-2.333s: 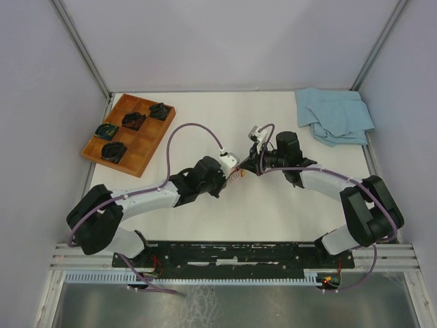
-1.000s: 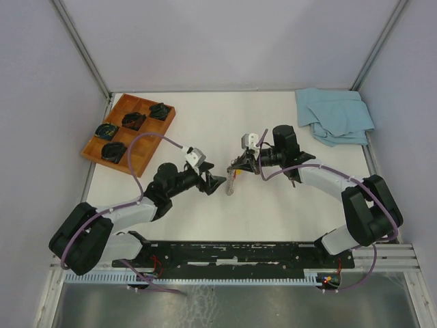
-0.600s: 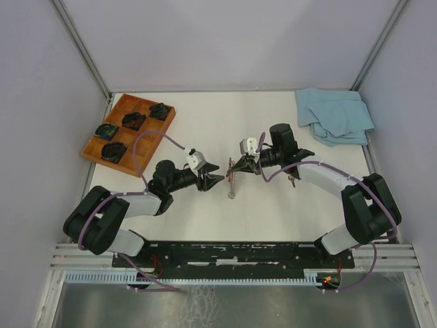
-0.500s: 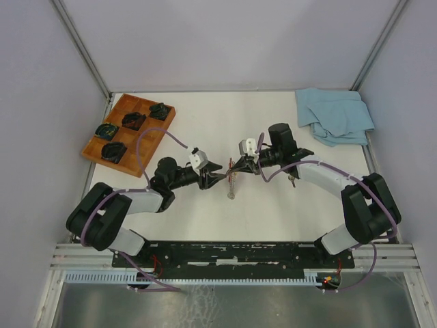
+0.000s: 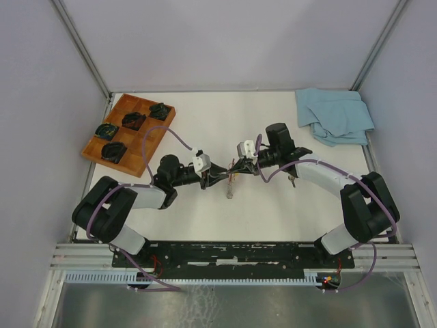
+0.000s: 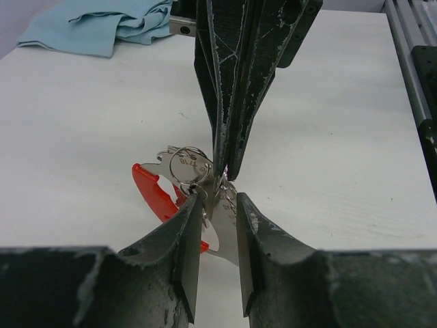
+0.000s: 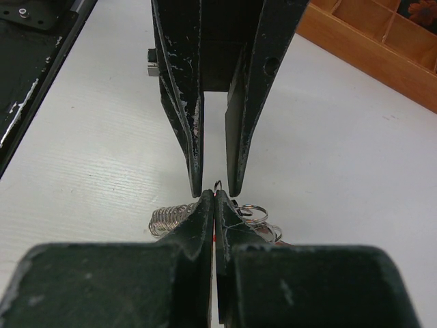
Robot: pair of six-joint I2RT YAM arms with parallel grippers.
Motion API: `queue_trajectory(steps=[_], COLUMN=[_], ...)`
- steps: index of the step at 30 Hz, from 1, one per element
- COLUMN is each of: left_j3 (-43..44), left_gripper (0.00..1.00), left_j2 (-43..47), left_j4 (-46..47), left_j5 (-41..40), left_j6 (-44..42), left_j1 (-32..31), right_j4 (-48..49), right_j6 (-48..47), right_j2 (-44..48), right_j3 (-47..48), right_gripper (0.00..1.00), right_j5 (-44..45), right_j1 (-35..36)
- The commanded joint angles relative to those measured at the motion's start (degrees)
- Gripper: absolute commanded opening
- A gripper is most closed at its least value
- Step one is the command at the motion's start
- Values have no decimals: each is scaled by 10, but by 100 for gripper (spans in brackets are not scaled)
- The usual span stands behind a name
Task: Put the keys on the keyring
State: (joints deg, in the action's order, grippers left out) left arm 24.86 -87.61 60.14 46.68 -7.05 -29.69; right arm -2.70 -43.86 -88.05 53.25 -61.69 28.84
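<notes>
Two pincers meet: right pincer [image 7: 214,202] clamped on the keyring [image 6: 153,191], left pincer [image 6: 218,201] part-open, straddling it.

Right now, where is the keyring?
In the top view, the keyring is at mid-table between the two arms, pinched in the right gripper, with the left gripper straddling it from the left.

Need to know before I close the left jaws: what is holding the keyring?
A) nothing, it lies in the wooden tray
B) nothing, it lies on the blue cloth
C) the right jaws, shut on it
C: the right gripper has its jaws shut on the keyring, while the left gripper stands open with a jaw on either side of it.
</notes>
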Motion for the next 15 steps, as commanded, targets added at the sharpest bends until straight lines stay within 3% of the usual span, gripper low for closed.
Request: queue_trajectory(steps=[1,7,15], left_j3=[25,31,38], left_gripper=[32,26,3], left_j2=[-5,-5,41], left_j4=[35,33,-72], left_j5=[27,36,1], left_j6=[-31,-33,-78], left_j1=[1,-2,-3], right_j4=[-12,-18,-58], right_j6=[-9,-11,-18], right_j2=[-6,-6,6], right_j3=[24,25,25], right_gripper=[1,1,6], right_j5=[-23,-19,16], right_j1=[5,6,7])
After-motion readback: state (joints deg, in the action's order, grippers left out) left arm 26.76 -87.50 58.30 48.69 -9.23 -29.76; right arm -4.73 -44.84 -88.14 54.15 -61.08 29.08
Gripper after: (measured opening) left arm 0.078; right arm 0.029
